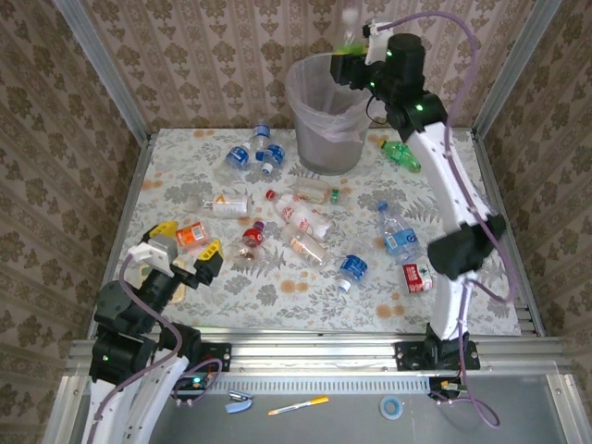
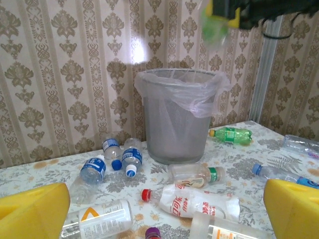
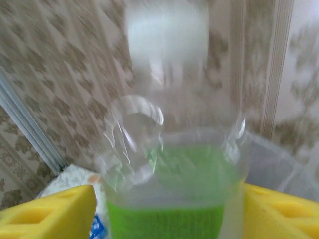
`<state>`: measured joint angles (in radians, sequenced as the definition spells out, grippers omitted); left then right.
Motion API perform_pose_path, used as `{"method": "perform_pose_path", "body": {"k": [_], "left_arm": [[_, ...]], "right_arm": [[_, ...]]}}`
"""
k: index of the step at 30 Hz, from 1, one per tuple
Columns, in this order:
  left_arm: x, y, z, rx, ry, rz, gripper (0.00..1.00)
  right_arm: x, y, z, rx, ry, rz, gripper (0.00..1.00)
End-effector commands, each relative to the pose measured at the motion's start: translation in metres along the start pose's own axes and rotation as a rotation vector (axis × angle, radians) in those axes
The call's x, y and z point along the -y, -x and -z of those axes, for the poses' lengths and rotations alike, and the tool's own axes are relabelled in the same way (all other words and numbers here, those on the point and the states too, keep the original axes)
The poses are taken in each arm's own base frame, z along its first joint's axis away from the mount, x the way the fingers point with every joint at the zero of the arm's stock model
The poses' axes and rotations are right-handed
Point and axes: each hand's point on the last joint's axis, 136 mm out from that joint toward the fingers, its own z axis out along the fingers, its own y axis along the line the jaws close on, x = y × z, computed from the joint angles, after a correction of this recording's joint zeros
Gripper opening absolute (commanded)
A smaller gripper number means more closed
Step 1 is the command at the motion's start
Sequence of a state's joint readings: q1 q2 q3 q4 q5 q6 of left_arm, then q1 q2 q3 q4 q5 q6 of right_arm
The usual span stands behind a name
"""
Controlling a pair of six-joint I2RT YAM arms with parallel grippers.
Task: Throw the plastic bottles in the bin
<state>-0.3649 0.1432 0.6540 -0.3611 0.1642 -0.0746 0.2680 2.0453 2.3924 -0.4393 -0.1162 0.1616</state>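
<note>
Top view: right gripper [image 1: 351, 60] at upper centre-right, above the bin [image 1: 301, 88] rim, with a green-labelled clear bottle [image 1: 347, 35] blurred at its tip. Right wrist view adds that this bottle sits between the yellow pads [image 3: 50, 214]. Whether they press it, cannot tell. Left gripper [image 1: 188, 242], lower left: spread wide, holding nothing. Left wrist view: scattered bottles [image 2: 192, 201] lie on the table [image 2: 239, 154] below the bin.

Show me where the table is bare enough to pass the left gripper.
Bare: the near strip between the table edge and the nearest blue-labelled bottle; also the far left corner. Crowded: the middle, before the bin.
</note>
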Motion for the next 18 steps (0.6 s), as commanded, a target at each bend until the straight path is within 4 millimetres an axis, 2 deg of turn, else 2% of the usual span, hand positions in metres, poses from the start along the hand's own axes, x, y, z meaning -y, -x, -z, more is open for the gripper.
{"method": "perform_pose_path", "body": {"k": [1,5,8,11,13,18], "left_arm": [[0.002,-0.004,-0.004,-0.023,-0.018,0.022,1.00],[0.002,-0.008,-0.007,-0.048,-0.020,0.027,1.00],[0.001,-0.011,-0.009,-0.065,-0.015,0.033,1.00],[-0.002,-0.013,-0.009,-0.075,0.001,0.034,1.00],[-0.003,-0.014,-0.009,-0.080,0.010,0.036,1.00],[-0.006,-0.017,-0.012,-0.107,0.024,0.045,1.00]], "right_arm": [[0.007,-0.055,-0.001,-0.253,-0.007,-0.131,0.82],[0.001,-0.046,0.015,-0.237,0.003,-0.134,0.93],[-0.004,-0.031,0.040,-0.194,0.015,-0.128,0.96],[-0.014,-0.027,0.066,-0.167,0.047,-0.134,0.98],[-0.020,-0.027,0.082,-0.150,0.076,-0.136,1.00],[-0.036,-0.044,0.118,-0.163,0.155,-0.142,1.00]]}}
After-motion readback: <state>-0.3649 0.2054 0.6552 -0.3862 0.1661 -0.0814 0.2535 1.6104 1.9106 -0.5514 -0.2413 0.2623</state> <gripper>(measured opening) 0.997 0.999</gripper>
